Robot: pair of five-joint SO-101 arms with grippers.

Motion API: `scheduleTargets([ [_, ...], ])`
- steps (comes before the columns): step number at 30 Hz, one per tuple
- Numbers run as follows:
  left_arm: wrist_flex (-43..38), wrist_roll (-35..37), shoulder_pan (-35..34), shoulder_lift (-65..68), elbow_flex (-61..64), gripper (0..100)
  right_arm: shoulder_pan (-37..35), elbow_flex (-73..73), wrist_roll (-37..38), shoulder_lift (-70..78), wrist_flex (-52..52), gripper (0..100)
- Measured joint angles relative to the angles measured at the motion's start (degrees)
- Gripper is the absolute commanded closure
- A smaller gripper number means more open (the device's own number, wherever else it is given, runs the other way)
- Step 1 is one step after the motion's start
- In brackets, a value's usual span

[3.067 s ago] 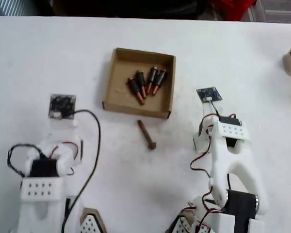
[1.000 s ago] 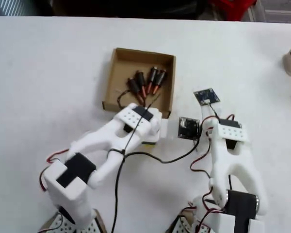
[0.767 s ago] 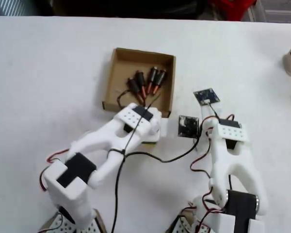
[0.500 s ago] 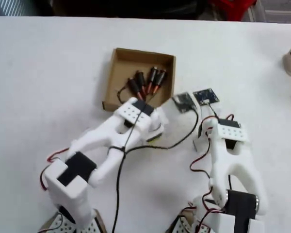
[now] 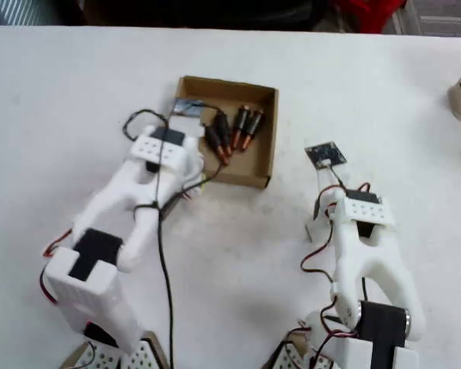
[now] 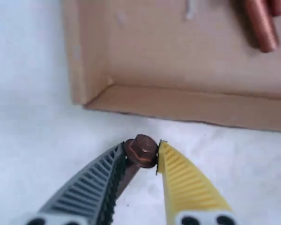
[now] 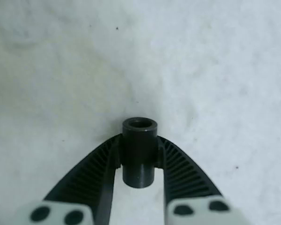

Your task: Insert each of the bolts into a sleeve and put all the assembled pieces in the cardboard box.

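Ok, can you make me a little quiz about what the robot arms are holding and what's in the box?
1. True or false: the left gripper is shut on a bolt just outside the cardboard box.
2. What does the right gripper hold? A: a black sleeve. B: a screwdriver. C: nothing.
3. Fill in the gap: ___ assembled pieces lie in the box.
Key: 1 true; 2 A; 3 four.
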Motion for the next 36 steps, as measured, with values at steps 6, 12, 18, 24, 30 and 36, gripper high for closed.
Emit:
scheduleTargets([
  [6,0.0,0.7,-4.1,0.0,-0.5,85,0.0,0.0,0.0,0.0,0.0,98.1],
  [12,1.9,-10.2,-8.4,0.0,-0.7,86,0.0,0.0,0.0,0.0,0.0,98.1],
  [18,4.7,-20.2,-8.4,0.0,-0.7,86,-0.1,0.0,0.0,0.0,0.0,98.1],
  [24,4.7,-23.0,-8.4,-2.3,1.3,86,-0.1,0.0,0.0,0.0,0.0,98.1],
  [30,-3.8,-23.0,-8.2,-18.2,16.4,84,-0.1,0.0,0.0,0.0,0.0,98.1],
  [36,-5.4,-23.0,-7.6,-20.9,20.7,83,-0.1,0.0,0.0,0.0,0.0,98.1],
])
